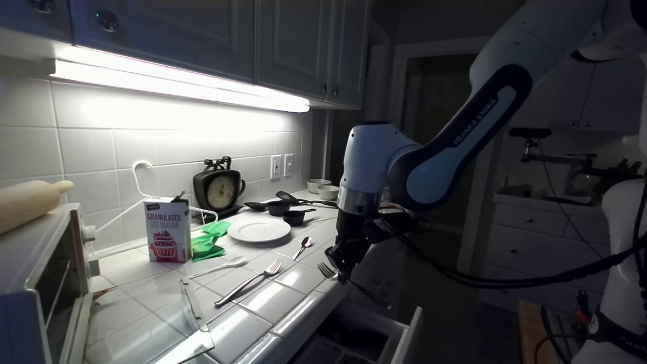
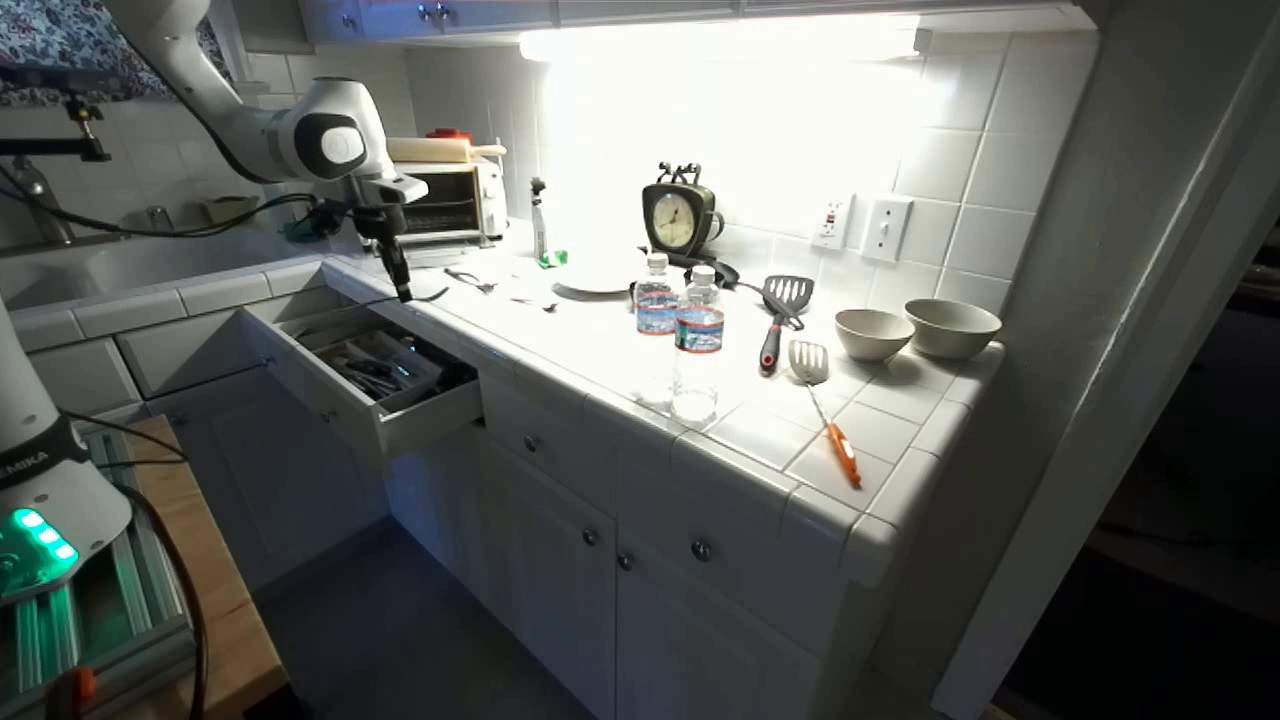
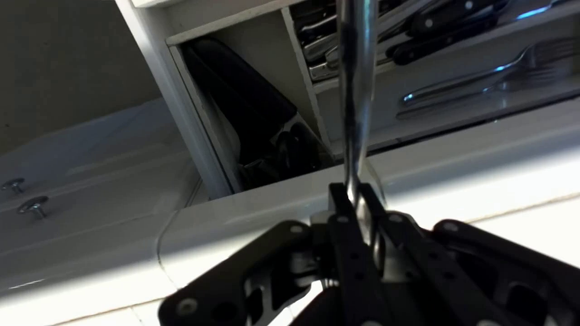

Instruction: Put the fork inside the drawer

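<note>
Black fingers point(image 3: 340, 203) of the claw point(image 3: 353, 194) sit nearest the wrist camera, clamped together on the fork point(image 3: 355, 90) with only its own thickness between them. In an exterior view they grip it just behind the tines point(image 1: 326, 271), which point away from the drawer point(image 2: 432, 418) toward the counter point(image 1: 232, 326); the handle slants out above the drawer's opening. Whether the tines touch the counter cannot be told.

By my judgement the job is past halfway: the drawer is pulled out and the fork is in the grip, but it is not yet inside. What seems left is to bring it wholly over the drawer, lower it and let go.

Within the drawer, a divided tray point(image 3: 300, 50) holds dark-handled cutlery point(image 3: 448, 14) and what looks like another fork point(image 3: 471, 78); a bulky black-handled item point(image 3: 247, 86) fills much of the drawer's end compartment. Back from the drawer, up on the counter, lie a further fork point(image 1: 252, 281) and a spoon point(image 1: 303, 245), with a white plate point(image 1: 259, 230) farther from the drawer than either.
</note>
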{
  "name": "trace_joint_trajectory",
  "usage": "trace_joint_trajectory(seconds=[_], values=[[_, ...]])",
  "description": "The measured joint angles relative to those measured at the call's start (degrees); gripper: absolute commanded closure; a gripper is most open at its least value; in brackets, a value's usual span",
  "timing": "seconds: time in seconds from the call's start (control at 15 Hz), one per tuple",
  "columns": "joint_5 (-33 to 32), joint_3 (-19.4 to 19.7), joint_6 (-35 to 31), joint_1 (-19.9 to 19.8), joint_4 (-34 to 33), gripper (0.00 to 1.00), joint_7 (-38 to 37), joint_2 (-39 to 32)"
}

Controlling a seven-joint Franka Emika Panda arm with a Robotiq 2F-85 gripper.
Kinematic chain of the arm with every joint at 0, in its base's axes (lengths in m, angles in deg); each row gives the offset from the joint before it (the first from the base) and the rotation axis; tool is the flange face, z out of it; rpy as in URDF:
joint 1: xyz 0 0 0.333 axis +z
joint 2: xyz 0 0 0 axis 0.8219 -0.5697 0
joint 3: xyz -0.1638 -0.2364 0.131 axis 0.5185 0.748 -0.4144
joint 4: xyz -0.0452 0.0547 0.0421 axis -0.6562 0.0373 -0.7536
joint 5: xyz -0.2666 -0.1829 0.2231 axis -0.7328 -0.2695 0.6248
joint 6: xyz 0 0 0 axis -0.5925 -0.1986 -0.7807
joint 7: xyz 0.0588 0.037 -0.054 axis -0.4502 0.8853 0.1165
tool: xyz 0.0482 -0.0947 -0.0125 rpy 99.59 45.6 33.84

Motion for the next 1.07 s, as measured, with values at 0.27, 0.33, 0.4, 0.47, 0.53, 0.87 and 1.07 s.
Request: trace_joint_trajectory(seconds=[0.27, 0.33, 0.4, 0.47, 0.53, 0.87, 1.07], values=[[3.78, -1.08, -0.70, -0.70, 1.91, 0.92, 13.38, 0.80], [3.78, -1.05, -0.70, -0.70, 1.91, 0.92, 13.26, 0.77], [3.78, -1.05, -0.70, -0.70, 1.90, 0.92, 13.19, 0.75], [3.78, -1.05, -0.70, -0.69, 1.90, 0.92, 13.17, 0.73], [3.78, -1.05, -0.70, -0.70, 1.90, 0.92, 13.16, 0.73], [3.78, -1.05, -0.70, -0.70, 1.90, 0.98, 13.16, 0.71], [4.41, -1.43, -1.94, -0.74, 1.96, 0.98, 19.42, 0.69]])
